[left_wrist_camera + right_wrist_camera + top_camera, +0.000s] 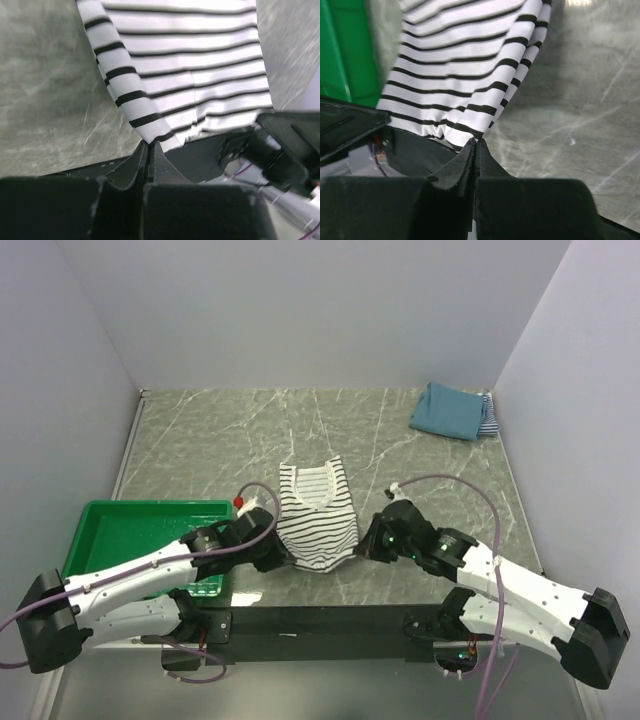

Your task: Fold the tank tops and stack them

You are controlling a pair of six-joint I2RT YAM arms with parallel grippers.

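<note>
The left gripper has its two fingers pressed together, and the near-left hem corner of the black-and-white striped tank top runs down into the seam between them. The right gripper is pinched tight in the same way on the near-right hem corner. Just above each pinch the side edge curls into a soft roll, and the hem between them ripples, so the near end of the cloth looks slightly raised.

Beyond the grippers, the garment lies near the middle of the marbled table. Its hem points toward the arm bases, and its neckline and straps are at the far end, resting on the surface.

It looks like a thin, light, limp knit with no stiffness of its own. It should drape and follow whatever pulls it, sagging wherever it is unsupported. The two hem corners are a sensible hold for carrying the hem over toward the straps, provided both arms travel together and keep the hem lightly taut. A pinch this shallow could slip, or catch only one layer.

The green basket sits just beside the left arm. In the far right corner, well apart, a folded teal-blue tank top rests on a finer striped one, whose edge peeks out at its right.
</note>
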